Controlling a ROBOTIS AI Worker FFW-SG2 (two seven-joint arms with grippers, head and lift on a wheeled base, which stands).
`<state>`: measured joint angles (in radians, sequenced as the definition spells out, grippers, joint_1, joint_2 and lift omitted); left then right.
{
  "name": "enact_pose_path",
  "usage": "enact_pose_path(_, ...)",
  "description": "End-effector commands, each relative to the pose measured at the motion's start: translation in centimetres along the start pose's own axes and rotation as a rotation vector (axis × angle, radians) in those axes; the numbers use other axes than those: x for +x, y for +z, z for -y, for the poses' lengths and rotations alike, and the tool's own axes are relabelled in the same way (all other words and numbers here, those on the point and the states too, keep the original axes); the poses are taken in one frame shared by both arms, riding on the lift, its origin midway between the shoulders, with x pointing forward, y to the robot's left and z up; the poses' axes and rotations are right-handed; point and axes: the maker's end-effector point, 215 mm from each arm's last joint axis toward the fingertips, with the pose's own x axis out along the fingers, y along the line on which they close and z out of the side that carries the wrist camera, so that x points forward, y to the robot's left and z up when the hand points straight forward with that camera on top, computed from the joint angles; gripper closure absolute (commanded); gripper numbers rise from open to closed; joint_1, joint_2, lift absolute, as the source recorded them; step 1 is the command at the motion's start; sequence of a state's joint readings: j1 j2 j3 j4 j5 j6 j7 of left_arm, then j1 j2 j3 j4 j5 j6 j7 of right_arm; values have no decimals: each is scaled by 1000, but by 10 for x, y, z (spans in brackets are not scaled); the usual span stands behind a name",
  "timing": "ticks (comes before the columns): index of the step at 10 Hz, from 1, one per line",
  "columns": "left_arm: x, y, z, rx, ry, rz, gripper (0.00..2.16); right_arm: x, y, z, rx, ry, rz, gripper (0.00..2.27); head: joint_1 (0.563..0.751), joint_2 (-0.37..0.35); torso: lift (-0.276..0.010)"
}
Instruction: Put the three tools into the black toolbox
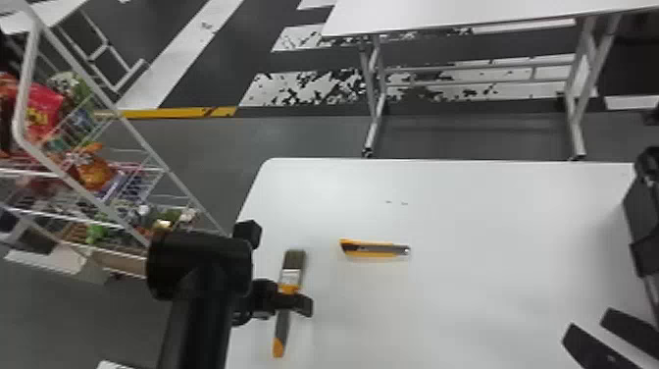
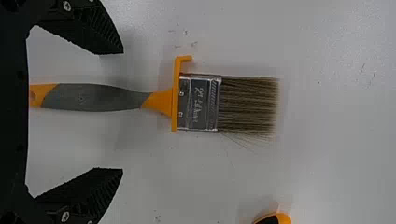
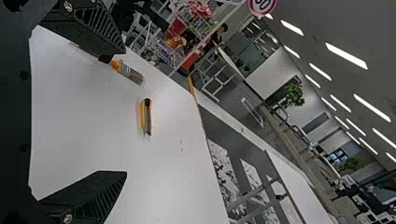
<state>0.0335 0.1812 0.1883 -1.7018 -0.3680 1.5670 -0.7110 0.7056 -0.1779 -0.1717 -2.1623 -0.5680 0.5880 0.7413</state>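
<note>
In the head view my left gripper (image 1: 287, 300) is over the handle of the paintbrush (image 1: 294, 275). The left wrist view has the left gripper (image 2: 122, 111) open, its fingers on either side of the grey handle of the paintbrush (image 2: 100, 97) without touching it. The utility knife (image 1: 375, 249) lies to the right of the brush. At the head view's lower right is my right gripper (image 1: 588, 329); in the right wrist view the right gripper (image 3: 125, 114) stands open and empty, with the utility knife (image 3: 146, 117) farther off on the table.
A white table (image 1: 466, 206) carries the tools. Beyond the left edge stands a wire rack (image 1: 142, 142) with packaged goods. Black equipment (image 1: 646, 216) rises at the table's right edge, and another white table (image 1: 441, 19) is farther back.
</note>
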Motion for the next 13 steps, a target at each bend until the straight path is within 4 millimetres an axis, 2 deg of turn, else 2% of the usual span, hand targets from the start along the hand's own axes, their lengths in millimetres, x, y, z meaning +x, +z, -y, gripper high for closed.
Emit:
enact_pose_path(1,5,4,2,-12,-12,-20,174,-1,-1,4,-1,-4,10,80,695,350,-51)
enact_pose_path(2,5,8,5,-6,-16,-24,208,-2,-2,5,0,-5,13,80,695,350,-51)
enact_pose_path(3,6,10,6,3,-9,-30,400,-2,-1,5,0,-3,20,80,695,350,-51)
enact_pose_path(4,5,16,5,13,2,-33,961,-1,0,3,-1,0,26,80,695,350,-51)
enact_pose_path(5,4,18,0,26,24,-41,1389,0,0,3,1,3,28,80,695,350,-51)
enact_pose_path(6,3,19,-1,25,10,-50,1622,3,2,0,1,9,31,80,695,350,-51)
enact_pose_path(7,3,17,-6,22,15,-54,1737,5,2,0,5,12,34,80,695,350,-51)
enact_pose_path(8,3,15,-7,16,11,-55,2054,6,4,1,8,10,39,80,695,350,-51)
enact_pose_path(11,-4,13,-7,25,21,-20,2061,9,6,2,4,8,37,80,695,350,-51)
enact_pose_path(13,-29,33,-2,57,34,75,2061,14,8,1,-3,7,38,80,695,350,-51)
